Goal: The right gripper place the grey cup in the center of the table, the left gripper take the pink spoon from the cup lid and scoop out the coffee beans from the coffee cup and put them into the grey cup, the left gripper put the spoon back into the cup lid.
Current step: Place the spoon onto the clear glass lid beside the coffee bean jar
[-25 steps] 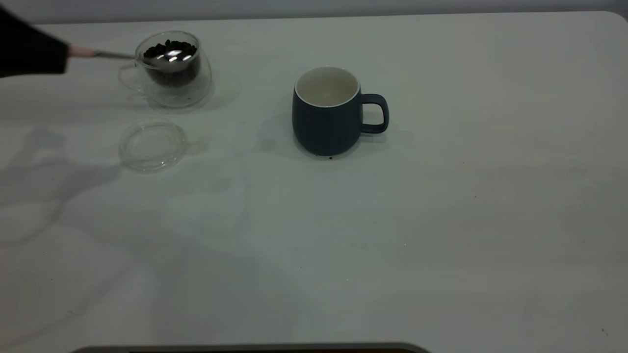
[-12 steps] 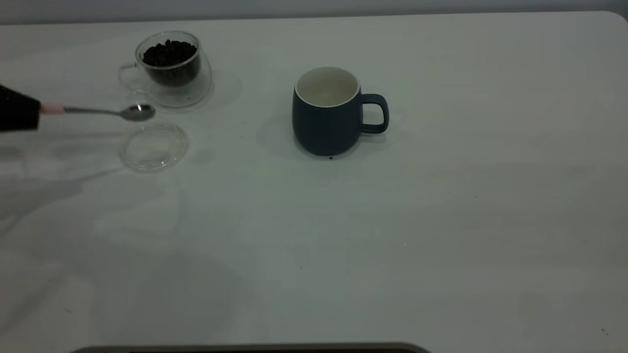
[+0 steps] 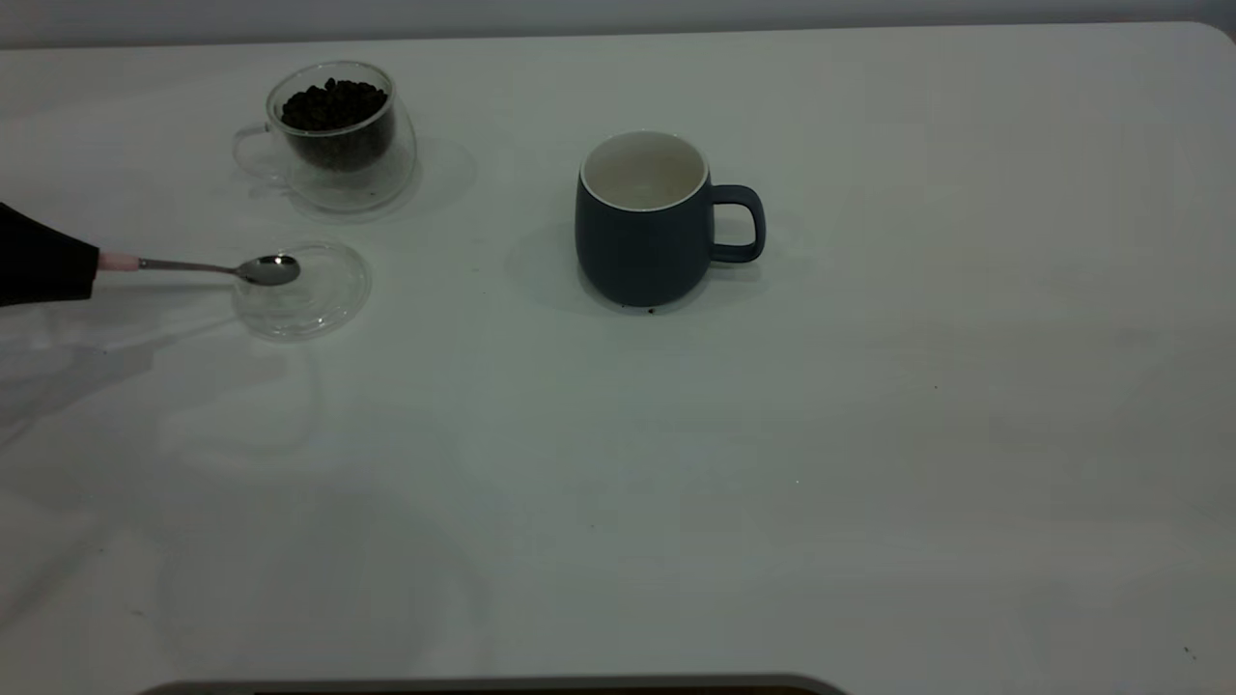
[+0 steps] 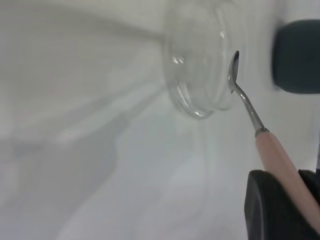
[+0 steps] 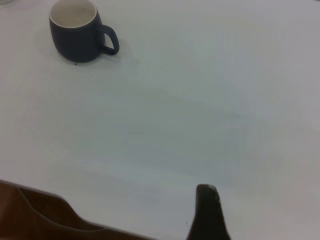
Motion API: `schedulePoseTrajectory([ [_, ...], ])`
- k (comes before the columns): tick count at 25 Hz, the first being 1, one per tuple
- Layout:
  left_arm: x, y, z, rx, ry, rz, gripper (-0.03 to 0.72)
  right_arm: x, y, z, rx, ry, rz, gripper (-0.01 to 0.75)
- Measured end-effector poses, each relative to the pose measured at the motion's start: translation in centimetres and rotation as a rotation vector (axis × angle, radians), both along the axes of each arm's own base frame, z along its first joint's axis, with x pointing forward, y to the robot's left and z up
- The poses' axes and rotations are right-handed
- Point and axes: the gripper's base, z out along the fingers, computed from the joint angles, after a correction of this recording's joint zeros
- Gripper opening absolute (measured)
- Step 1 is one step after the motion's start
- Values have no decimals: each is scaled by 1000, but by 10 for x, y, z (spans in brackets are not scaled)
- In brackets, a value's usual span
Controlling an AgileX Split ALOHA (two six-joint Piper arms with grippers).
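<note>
My left gripper reaches in from the table's left edge, shut on the pale pink handle of the pink spoon. The spoon's metal bowl looks empty and lies over the left part of the clear cup lid; I cannot tell whether it touches. In the left wrist view the gripper holds the spoon with its bowl over the lid. The coffee cup, heaped with coffee beans, stands behind the lid. The grey cup stands upright mid-table, handle to the right. My right gripper is parked far from it.
The white table carries only a few dark specks, one at the grey cup's foot. The grey cup also shows in the left wrist view and in the right wrist view. A dark edge runs along the table's front.
The left gripper has carried the spoon from the coffee cup toward the table's front, down to the cup lid. The cups and the lid have not moved.
</note>
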Motion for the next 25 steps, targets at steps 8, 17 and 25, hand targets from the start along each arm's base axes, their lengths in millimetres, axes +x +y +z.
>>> schedulePoseTrajectory([
  [8,3,-3,-12,-41,-2,68,124,0,0,0,0,0,0,591],
  [17,5,-18,-29,-48,13,47,124,0,0,0,0,0,0,591],
  [25,11,-37,-36,-41,13,27,124,0,0,0,0,0,0,591],
])
